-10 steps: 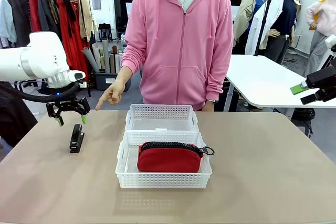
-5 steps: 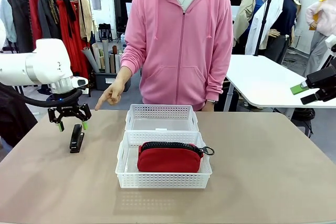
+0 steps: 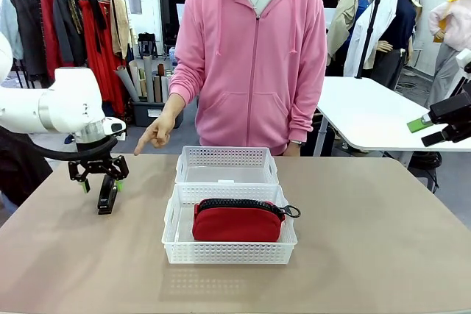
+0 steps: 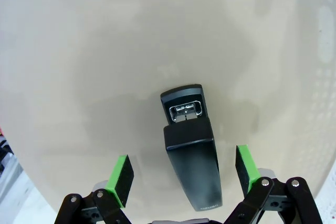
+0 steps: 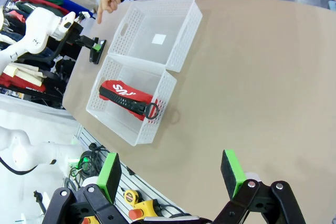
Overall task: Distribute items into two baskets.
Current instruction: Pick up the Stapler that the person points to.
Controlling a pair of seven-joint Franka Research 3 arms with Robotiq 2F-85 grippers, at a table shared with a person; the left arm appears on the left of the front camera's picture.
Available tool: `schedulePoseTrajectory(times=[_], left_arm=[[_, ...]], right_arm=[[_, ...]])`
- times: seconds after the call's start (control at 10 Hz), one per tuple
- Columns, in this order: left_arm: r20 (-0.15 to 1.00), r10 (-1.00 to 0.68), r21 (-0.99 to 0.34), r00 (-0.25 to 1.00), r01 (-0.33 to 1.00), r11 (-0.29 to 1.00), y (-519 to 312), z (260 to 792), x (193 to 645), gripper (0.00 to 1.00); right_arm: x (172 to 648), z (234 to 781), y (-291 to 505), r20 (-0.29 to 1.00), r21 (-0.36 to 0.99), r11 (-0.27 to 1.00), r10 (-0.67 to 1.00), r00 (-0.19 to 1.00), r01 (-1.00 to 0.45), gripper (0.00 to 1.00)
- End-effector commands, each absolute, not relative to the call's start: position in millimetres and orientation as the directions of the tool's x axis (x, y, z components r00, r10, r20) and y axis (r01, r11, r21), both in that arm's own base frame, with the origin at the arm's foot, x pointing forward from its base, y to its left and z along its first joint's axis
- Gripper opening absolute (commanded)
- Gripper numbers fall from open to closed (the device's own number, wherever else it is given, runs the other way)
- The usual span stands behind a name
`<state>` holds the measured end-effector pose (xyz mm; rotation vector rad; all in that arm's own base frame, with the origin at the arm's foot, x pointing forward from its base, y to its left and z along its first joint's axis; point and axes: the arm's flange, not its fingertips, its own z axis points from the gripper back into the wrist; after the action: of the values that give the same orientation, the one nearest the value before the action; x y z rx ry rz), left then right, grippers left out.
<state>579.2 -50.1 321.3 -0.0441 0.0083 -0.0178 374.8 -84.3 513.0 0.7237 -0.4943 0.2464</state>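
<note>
Presently, on the table [image 3: 368,240], two white baskets are standing end to end: the larger near basket [image 3: 228,257] is holding the one red pouch [image 3: 237,223], while the narrower far basket [image 3: 227,155] is lying empty. The left gripper [image 4: 182,171], jaws spread wide, is straddling the one black stapler [image 4: 191,166] (lying ungripped on the tabletop, left of the baskets). The right gripper [image 5: 170,174] is hanging spread and empty, well aside. The step in hand, seemingly, is grasping the stapler. The next move is calling for closing squarely on its body, then carrying it to the empty basket.
</note>
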Motion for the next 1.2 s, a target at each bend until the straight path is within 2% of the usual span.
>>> schedulePoseTrajectory(times=[0.0,0.1,0.2,0.3,0.7,1.1], left_arm=[[0.014,0.002,-0.012,1.000,-0.002,1.000,-54.0,321.2,567.1,1.00],[0.012,-0.004,-0.013,1.000,0.004,1.000,-55.8,321.2,564.7,1.00],[0.016,-0.009,-0.010,1.000,0.009,1.000,-57.4,323.6,562.6,0.94],[0.020,-0.019,-0.009,1.000,0.019,1.000,-58.7,326.7,560.8,0.77],[0.008,-0.018,-0.021,1.000,0.019,1.000,-58.8,327.8,558.6,0.00],[-0.003,-0.029,-0.048,1.000,0.028,0.998,-56.9,325.5,559.0,0.00]], right_arm=[[376.1,513.4,-83.3,0.523,0.577,0.718,0.041,0.851,-0.389,1.00],[376.1,513.4,-83.3,0.523,0.577,0.718,0.041,0.851,-0.389,1.00],[376.1,513.4,-83.3,0.523,0.577,0.718,0.041,0.851,-0.389,1.00],[376.1,513.4,-83.3,0.523,0.577,0.718,0.041,0.851,-0.389,1.00],[376.1,513.4,-83.3,0.523,0.577,0.718,0.041,0.851,-0.389,1.00],[376.1,513.4,-83.3,0.523,0.577,0.718,0.041,0.851,-0.389,1.00]])
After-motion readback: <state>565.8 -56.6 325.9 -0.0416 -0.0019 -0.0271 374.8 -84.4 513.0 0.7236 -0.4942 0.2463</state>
